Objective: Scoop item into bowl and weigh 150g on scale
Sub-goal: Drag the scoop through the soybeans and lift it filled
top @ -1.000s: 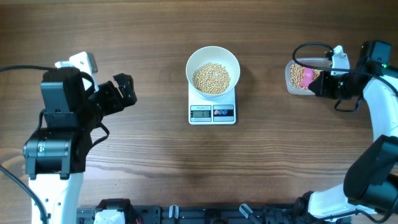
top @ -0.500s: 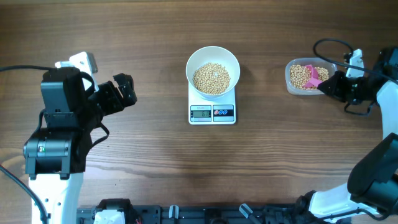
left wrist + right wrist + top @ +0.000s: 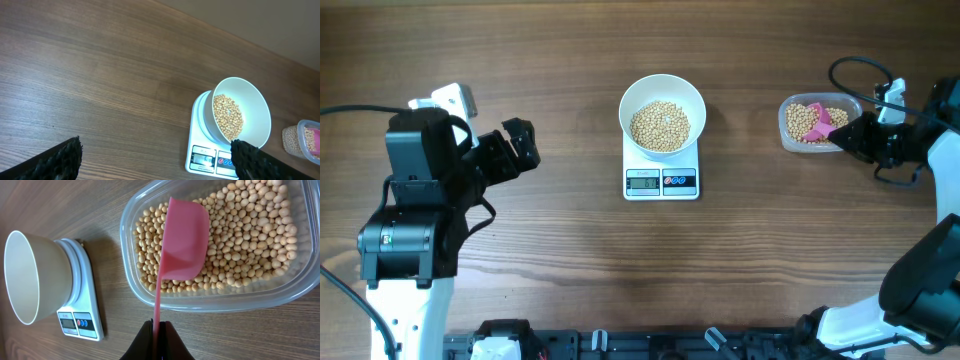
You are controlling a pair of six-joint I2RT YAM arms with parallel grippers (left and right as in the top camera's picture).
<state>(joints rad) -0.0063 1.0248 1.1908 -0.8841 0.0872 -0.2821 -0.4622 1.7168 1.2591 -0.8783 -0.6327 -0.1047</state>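
Centrally, smooth round bowl [image 3: 629, 117], squarish scale [image 3: 661, 190].

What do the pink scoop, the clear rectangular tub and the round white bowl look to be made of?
The pink scoop: likely plastic, matte, thin and evenly coloured. The clear rectangular tub: thin glossy plastic; tan beans show through its wall. The round white bowl: smooth, opaque, faint sheen; plastic or ceramic, cannot tell.

1. You have bare table [image 3: 620, 270] across the lower half of the overhead frame, and from the left gripper [image 3: 523, 148] to the scale [image 3: 662, 181].
2. At centre, the bowl [image 3: 632, 100] on the scale blocks low passes.
3. Upper right, tub [image 3: 785, 125], pink scoop [image 3: 820, 122] and right gripper [image 3: 847, 136] crowd together; bare wood separates tub from bowl.
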